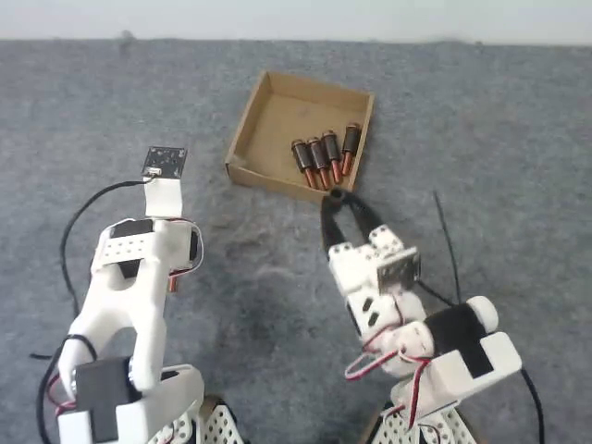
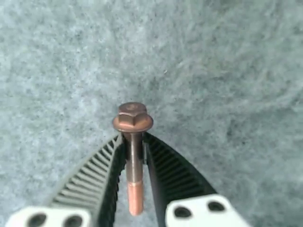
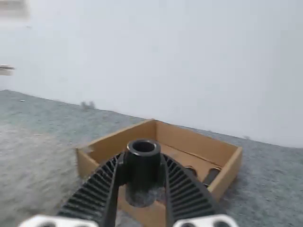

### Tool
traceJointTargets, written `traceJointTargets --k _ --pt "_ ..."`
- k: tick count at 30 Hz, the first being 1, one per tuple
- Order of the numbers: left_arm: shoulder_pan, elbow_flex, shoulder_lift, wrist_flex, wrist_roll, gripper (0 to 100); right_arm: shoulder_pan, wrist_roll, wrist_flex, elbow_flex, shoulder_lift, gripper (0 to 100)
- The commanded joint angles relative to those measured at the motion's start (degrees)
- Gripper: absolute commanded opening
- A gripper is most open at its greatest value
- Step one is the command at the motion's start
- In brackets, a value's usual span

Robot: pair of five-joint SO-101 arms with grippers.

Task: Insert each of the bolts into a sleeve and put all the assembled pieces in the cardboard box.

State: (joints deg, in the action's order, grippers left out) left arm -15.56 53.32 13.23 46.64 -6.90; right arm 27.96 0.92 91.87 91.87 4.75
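Nearest the camera in the high view, two white arms are standing side by side on a grey, felt-like table cover (image 1: 259, 305). The left arm (image 1: 129, 287) is holding its wrist low over that cover, to the left of the box. The left gripper (image 2: 133, 142) is clamping a copper-coloured bolt (image 2: 134, 158) between its ribbed black fingers (image 2: 104, 165), pinching the shank just under the flanged hex head; the head is sticking out past the fingertips and the paler threaded end is pointing back toward the wrist; the bolt is hanging above bare grey cover, well apart from the box.

A little farther on, the right arm (image 1: 435, 342) is angling in from the right; the right gripper (image 1: 338, 199) is squeezing a black sleeve (image 1: 338, 195) from both sides; in the right wrist view the sleeve is sitting roughly upright between the fingers, its open bore facing up; it is hovering just beside the near wall of the cardboard box (image 1: 282, 116), and whether it is touching the wall cannot be told.

Beyond it, the open box is resting on the cover; four assembled pieces (image 1: 317, 159), each a dark sleeve with a copper bolt through it, are lying side by side toward the near right corner of the box.

Farthest off, a plain white wall (image 3: 189, 56) is rising behind the table.
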Motion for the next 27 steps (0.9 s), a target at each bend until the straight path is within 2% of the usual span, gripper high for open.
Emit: traceJointTargets --k 1,11,15,19,27 --pt "0.0 -0.13 3.6 -1.23 -0.88 1 2.77 1.05 4.35 3.08 -0.92 0.6" --pt "0.09 -0.48 3.6 -1.49 -0.7 1 4.0 0.88 4.26 4.13 -0.4 0.6" --pt "3.08 -0.22 4.04 -4.84 -0.53 1 4.0 0.79 4.26 4.13 -0.4 0.6" --pt "6.33 -2.33 4.22 -4.75 -0.35 1 3.82 0.79 4.26 4.13 -0.31 0.6" --pt "7.21 -12.97 4.13 -5.1 16.35 1 3.91 0.62 -1.01 4.04 -0.31 0.6"
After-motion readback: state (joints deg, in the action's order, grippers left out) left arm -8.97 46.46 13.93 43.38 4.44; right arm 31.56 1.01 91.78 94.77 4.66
